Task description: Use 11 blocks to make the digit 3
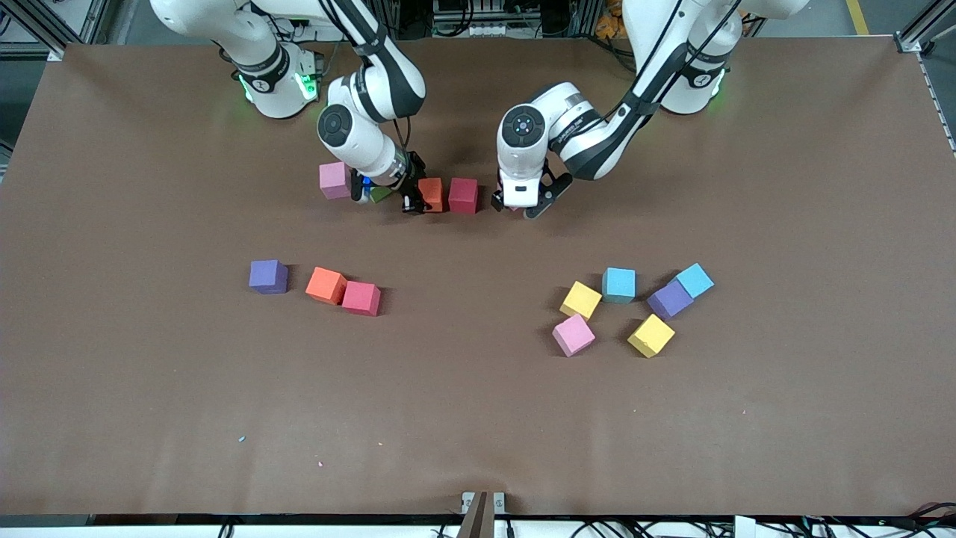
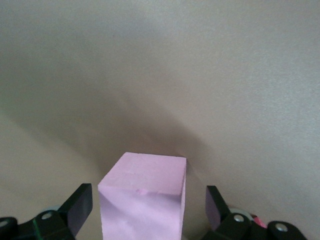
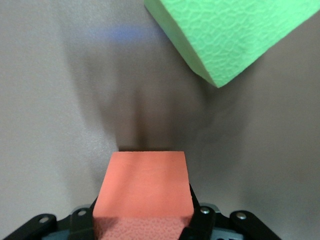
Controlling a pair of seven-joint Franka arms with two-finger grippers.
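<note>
Near the robots' end of the brown paper-covered table [image 1: 478, 418], a short row of small matte foam cubes is forming: a pink block [image 1: 334, 180] toward the right arm's end, then an orange block [image 1: 431, 194] and a crimson block [image 1: 463, 195] side by side with a small gap. The right gripper [image 1: 413, 196] is down at the orange block, and the right wrist view shows its fingers [image 3: 80, 220] pressed against both sides of that cube [image 3: 143, 192], clamped on it, while a green foam cube [image 3: 227, 32] lies close by on the table; in the front view a sliver of this green cube [image 1: 380, 194] shows between the pink block and the gripper. The left gripper [image 1: 521, 206] sits low just beside the crimson block, toward the left arm's end of the table, with its fingers [image 2: 80, 209] spread wide apart on either side of another pink block [image 2: 142, 200], not pressing it. Nearer the front camera, toward the right arm's end, lie a purple block [image 1: 268, 276], a second orange block [image 1: 326, 285] and a second crimson block [image 1: 361, 298], the last two touching. Toward the left arm's end lies a loose cluster: a yellow block [image 1: 581, 300], a cyan block [image 1: 618, 285], a purple block [image 1: 670, 299] touching a second cyan block [image 1: 694, 280], a pink block [image 1: 573, 335] and a second yellow block [image 1: 650, 335]. No brand marks or lettering can be read anywhere on the cubes or the arms.
</note>
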